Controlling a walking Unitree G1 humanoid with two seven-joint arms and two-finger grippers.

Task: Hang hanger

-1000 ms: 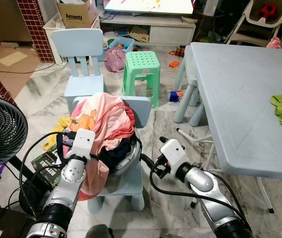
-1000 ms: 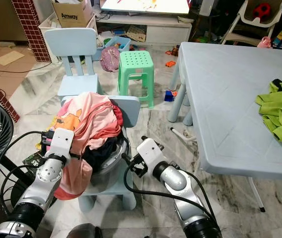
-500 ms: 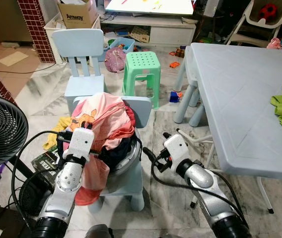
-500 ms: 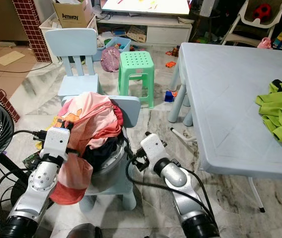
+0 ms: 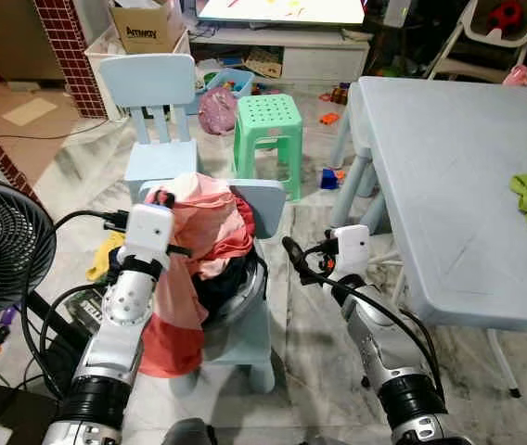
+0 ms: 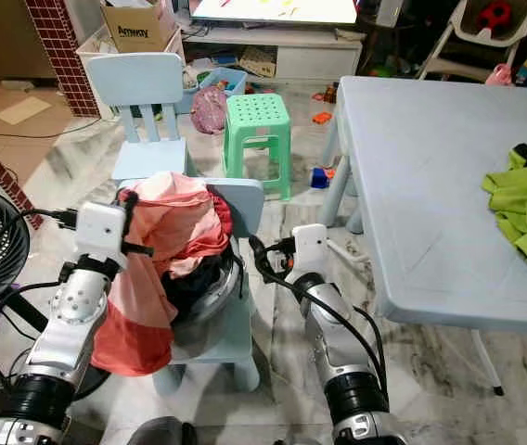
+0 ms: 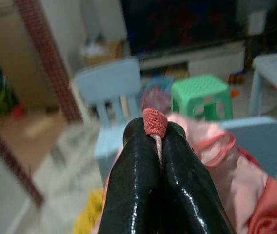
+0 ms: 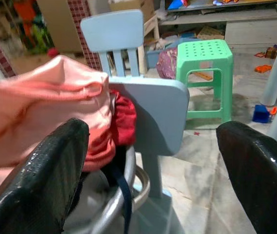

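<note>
Since a second ago the left gripper point(image 7: 158, 127) is lifting higher, clenched on the pink garment's point(image 5: 210, 222) hem above the basin point(image 6: 231, 283). The right gripper point(image 6: 256, 255), released, is waiting beside it; no hanger is discernible.

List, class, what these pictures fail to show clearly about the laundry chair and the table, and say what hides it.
- Basin contents: buried under the pink garment, eye views.
- A hanger: none can be made out among the clothes.
- Green cloth: cut off by the right edge.
- What the left gripper pinches beyond a pink hem: its own fingers hide it.
- Left wrist background: blurred.
</note>
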